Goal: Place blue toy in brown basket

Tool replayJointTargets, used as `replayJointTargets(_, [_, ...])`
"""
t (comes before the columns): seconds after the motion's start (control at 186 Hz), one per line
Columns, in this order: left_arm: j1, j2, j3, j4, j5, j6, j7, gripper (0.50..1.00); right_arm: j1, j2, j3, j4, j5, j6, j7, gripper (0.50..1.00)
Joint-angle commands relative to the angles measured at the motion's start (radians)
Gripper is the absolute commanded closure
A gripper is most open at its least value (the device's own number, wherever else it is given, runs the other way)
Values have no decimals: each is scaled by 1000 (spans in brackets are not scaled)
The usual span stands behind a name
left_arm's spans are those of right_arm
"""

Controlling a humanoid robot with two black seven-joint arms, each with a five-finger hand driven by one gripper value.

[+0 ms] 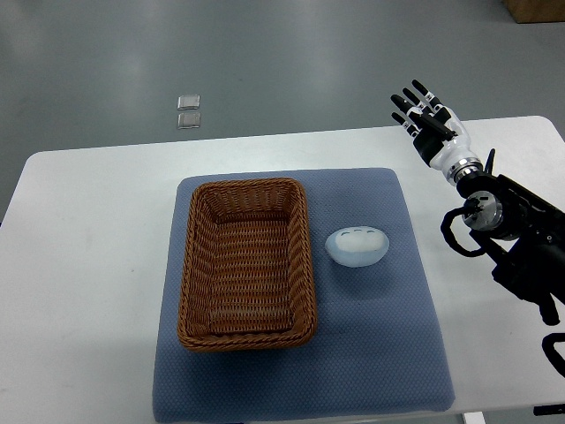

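My right hand (430, 122) is at upper right of frame, over the far edge of the white surface (88, 230). Fingers spread, holding nothing. Arm comes in from right edge, mid-right. Blue toy (357, 246) sits center-right on the blue-grey mat (388, 353), just beside the brown basket (247, 263) on its right side; can't tell if they touch. Basket at center-left of mat, long axis running top-bottom. Hand well apart from toy. Two small clear squares (188, 111) on floor, upper left-center.
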Motion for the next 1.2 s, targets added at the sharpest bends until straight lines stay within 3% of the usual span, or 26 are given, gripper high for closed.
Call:
replayJointTargets(0.0, [0,0,-1,0,0,1,0,500,0,0,1,0,0,0,0,597])
replayJointTargets(1.192, [9,0,-3,1,0,0,0,500,21,-15,1,29,0,-15,-1,597])
